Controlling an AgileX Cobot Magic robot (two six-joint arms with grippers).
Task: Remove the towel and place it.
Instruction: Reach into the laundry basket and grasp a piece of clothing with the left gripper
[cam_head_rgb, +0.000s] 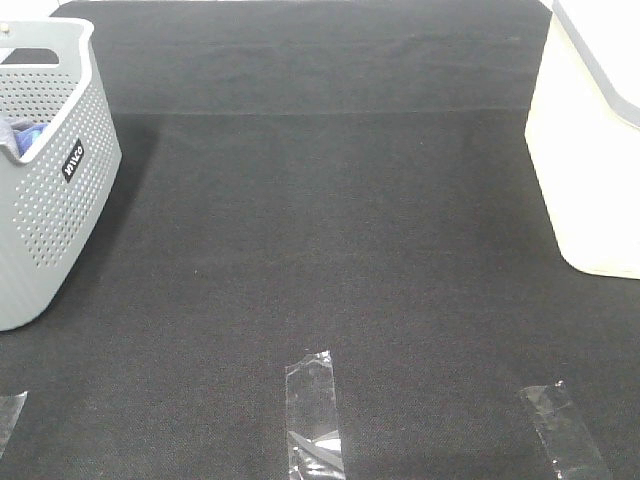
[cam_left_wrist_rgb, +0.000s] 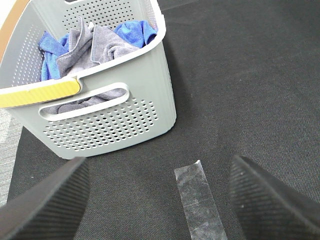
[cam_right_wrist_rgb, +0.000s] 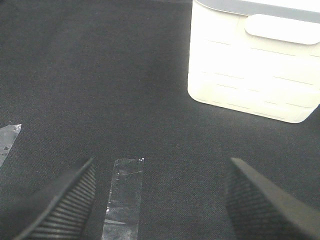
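On the black tabletop (cam_head_rgb: 330, 230), at about 9 o'clock in the high view, a grey perforated basket (cam_head_rgb: 50, 200) stands upright, with a small dark label on its side. The left wrist view looks down into it. The towel (cam_left_wrist_rgb: 95, 47), greyish-lavender, lies crumpled inside the basket, and a part of it shows also through the handle opening of the near wall. A bright blue cloth (cam_left_wrist_rgb: 132, 30) lies in the same basket, touching the towel and showing on both sides of it. A yellow strip (cam_left_wrist_rgb: 40, 94) sits along the near rim. The left gripper (cam_left_wrist_rgb: 160, 164) hovers over the tabletop near the basket, its fingers spread wide with nothing held between them. Below it a clear tape strip (cam_left_wrist_rgb: 197, 200) is stuck flat on the tabletop.

At 6 o'clock in the high view lies a middle tape strip (cam_head_rgb: 313, 415), and at 5 o'clock a right tape strip (cam_head_rgb: 563, 430).

At 3 o'clock stands a white container (cam_head_rgb: 590, 180) with a grey rim. What is inside it I cannot tell. The right gripper (cam_right_wrist_rgb: 161, 162) hovers over the tabletop, apart from this container, fingers also spread and holding nothing.
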